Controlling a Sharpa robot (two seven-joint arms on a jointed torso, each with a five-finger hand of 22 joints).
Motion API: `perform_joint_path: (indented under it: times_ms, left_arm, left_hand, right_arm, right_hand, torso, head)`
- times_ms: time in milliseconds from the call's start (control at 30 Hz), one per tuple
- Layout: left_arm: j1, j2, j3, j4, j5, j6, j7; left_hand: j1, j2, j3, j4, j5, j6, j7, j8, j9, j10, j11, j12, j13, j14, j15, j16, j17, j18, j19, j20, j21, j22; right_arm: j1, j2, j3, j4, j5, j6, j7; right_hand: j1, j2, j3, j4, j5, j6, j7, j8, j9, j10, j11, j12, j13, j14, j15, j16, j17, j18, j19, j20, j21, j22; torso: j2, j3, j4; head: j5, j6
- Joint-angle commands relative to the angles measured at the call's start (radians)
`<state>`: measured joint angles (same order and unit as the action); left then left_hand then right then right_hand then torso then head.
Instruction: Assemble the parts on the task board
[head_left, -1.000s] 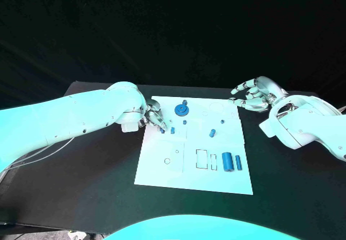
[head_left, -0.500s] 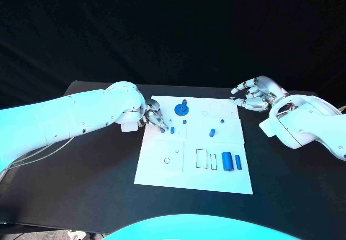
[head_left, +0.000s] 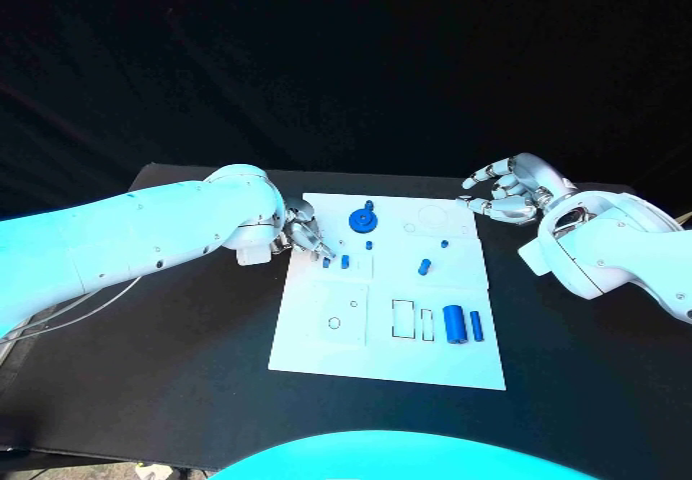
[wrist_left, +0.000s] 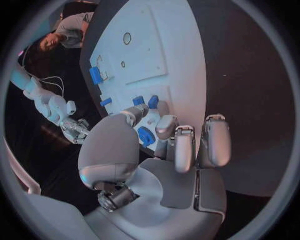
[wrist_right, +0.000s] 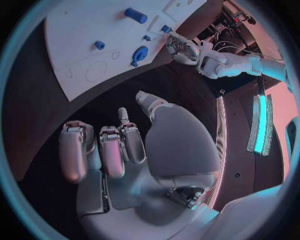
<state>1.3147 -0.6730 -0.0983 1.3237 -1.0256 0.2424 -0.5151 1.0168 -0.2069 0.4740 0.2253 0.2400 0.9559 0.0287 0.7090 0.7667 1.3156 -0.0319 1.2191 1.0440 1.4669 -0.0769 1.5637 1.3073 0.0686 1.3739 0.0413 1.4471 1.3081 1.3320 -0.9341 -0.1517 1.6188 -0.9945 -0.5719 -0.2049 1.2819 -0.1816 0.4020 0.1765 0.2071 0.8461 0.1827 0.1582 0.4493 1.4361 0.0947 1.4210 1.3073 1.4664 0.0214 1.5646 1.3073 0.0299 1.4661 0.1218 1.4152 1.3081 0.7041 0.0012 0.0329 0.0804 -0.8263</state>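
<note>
A white task board (head_left: 387, 340) lies in the middle of a black table (head_left: 173, 330). The left robot hand (head_left: 304, 232) rests at the board's left edge, fingertips down beside a small blue peg (head_left: 345, 261); whether it pinches a part cannot be told. A round blue gear (head_left: 364, 217) sits near the board's far edge, with another peg (head_left: 424, 266) at the board's centre and two blue cylinders (head_left: 456, 323) near its right edge. The right robot hand (head_left: 508, 190) hovers just off the board's far right corner, fingers curled inward, holding nothing.
</note>
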Motion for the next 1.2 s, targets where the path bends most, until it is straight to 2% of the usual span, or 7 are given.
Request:
perform_joint_path:
  times_ms: [33, 233, 300, 533, 767, 833, 1200]
  left_arm:
    - [0.001, -0.011, 0.009, 0.016, 0.018, -0.032, 0.008]
    - [0.001, -0.039, 0.038, 0.047, 0.144, -0.1, 0.062]
    - [0.001, -0.046, 0.045, 0.056, 0.177, -0.124, 0.092]
    - [0.001, -0.062, 0.056, 0.093, 0.201, -0.256, 0.248]
    - [-0.013, -0.031, 0.036, 0.093, 0.017, -0.399, 0.412]
    - [-0.018, -0.018, 0.027, 0.086, -0.054, -0.424, 0.455]
    - [-0.031, 0.05, -0.007, 0.037, -0.334, -0.465, 0.535]
  left_hand:
    - [0.007, -0.006, -0.012, 0.007, -0.005, 0.001, 0.003, -0.005, 0.0, -0.005, -0.001, -0.006, -0.003, 0.098, -0.006, -0.003, 0.246, -0.01, -0.003, -0.004, -0.007, 0.032]
    - [0.062, -0.005, -0.084, 0.064, -0.003, -0.102, 0.046, -0.009, 0.023, -0.156, 0.038, -0.115, -0.152, 0.058, 0.027, -0.067, 0.144, 0.02, -0.122, 0.02, -0.091, -0.092]
    - [0.086, 0.002, -0.101, 0.065, 0.0, -0.164, 0.072, -0.019, 0.025, -0.287, 0.063, -0.205, -0.272, -0.007, 0.05, -0.147, 0.027, 0.048, -0.247, 0.038, -0.179, -0.216]
    - [0.192, 0.011, -0.15, 0.061, 0.011, -0.305, 0.143, -0.076, -0.042, -0.477, 0.133, -0.271, -0.364, -0.257, 0.114, -0.401, -0.311, 0.111, -0.534, 0.099, -0.455, -0.521]
    - [0.373, 0.0, -0.111, 0.052, 0.013, -0.3, 0.155, -0.121, -0.161, -0.532, 0.147, -0.412, -0.522, -0.308, 0.126, -0.465, -0.417, 0.114, -0.513, 0.113, -0.516, -0.561]
    - [0.431, -0.005, -0.07, 0.039, 0.015, -0.292, 0.153, -0.134, -0.196, -0.547, 0.15, -0.464, -0.574, -0.403, 0.13, -0.546, -0.512, 0.112, -0.536, 0.116, -0.541, -0.57]
    - [0.449, -0.06, -0.022, 0.04, 0.005, -0.249, 0.129, -0.193, -0.302, -0.535, 0.15, -0.546, -0.686, -0.413, 0.131, -0.533, -0.544, 0.113, -0.541, 0.12, -0.55, -0.565]
  right_arm:
    - [-0.002, 0.0, 0.0, 0.001, -0.007, -0.002, 0.013]
    - [-0.004, 0.0, 0.0, 0.0, -0.006, -0.004, 0.015]
    - [-0.004, -0.001, 0.0, 0.0, -0.006, -0.005, 0.015]
    - [-0.005, -0.003, 0.0, -0.002, -0.003, -0.011, 0.02]
    - [-0.005, -0.004, 0.0, -0.005, 0.005, -0.02, 0.034]
    - [-0.005, -0.004, 0.0, -0.006, 0.007, -0.021, 0.04]
    - [-0.006, -0.005, -0.001, -0.007, 0.01, -0.03, 0.064]
  right_hand:
    - [-0.009, -0.004, 0.0, 0.003, 0.003, -0.002, -0.005, 0.006, -0.001, -0.007, -0.002, -0.004, 0.118, 0.103, -0.002, 0.005, 0.26, 0.009, 0.019, 0.001, -0.007, 0.165]
    - [-0.01, -0.004, 0.001, 0.004, 0.003, -0.002, -0.005, 0.006, -0.001, -0.007, -0.002, -0.004, 0.118, 0.103, -0.002, 0.005, 0.259, 0.009, 0.019, 0.001, -0.007, 0.164]
    - [-0.01, -0.004, 0.001, 0.004, 0.003, -0.002, -0.005, 0.006, -0.001, -0.007, -0.002, -0.004, 0.118, 0.103, -0.002, 0.005, 0.259, 0.009, 0.019, 0.001, -0.007, 0.164]
    - [-0.01, -0.004, 0.001, 0.004, 0.003, -0.002, -0.005, 0.006, -0.001, -0.007, -0.002, -0.004, 0.118, 0.103, -0.002, 0.005, 0.259, 0.009, 0.019, 0.001, -0.007, 0.164]
    - [-0.008, -0.004, 0.003, 0.003, 0.004, -0.002, -0.005, 0.007, -0.001, -0.035, -0.002, -0.034, 0.09, 0.099, -0.002, 0.0, 0.242, 0.014, 0.008, 0.001, -0.028, 0.152]
    - [-0.006, -0.006, 0.008, 0.003, 0.004, -0.003, -0.006, 0.009, -0.001, -0.077, -0.003, -0.083, 0.045, 0.095, -0.003, -0.006, 0.225, 0.019, -0.002, 0.0, -0.048, 0.141]
    - [-0.001, -0.012, 0.022, 0.001, 0.004, -0.008, -0.009, 0.023, 0.002, -0.158, -0.007, -0.193, -0.056, 0.086, -0.008, -0.019, 0.191, 0.029, -0.025, -0.004, -0.096, 0.114]
  torso:
    - [0.0, 0.0, -0.0004]
    - [0.0, -0.0002, -0.0019]
    - [0.0, 0.0, -0.0009]
    - [0.0, 0.001, 0.0015]
    - [-0.001, -0.0006, -0.0004]
    - [0.001, -0.0012, -0.0015]
    - [0.002, 0.0003, 0.0002]
  head:
    - [-0.002, 0.002]
    - [-0.005, 0.007]
    - [-0.006, 0.008]
    - [-0.017, 0.02]
    - [-0.029, 0.035]
    - [-0.031, 0.038]
    - [-0.041, 0.045]
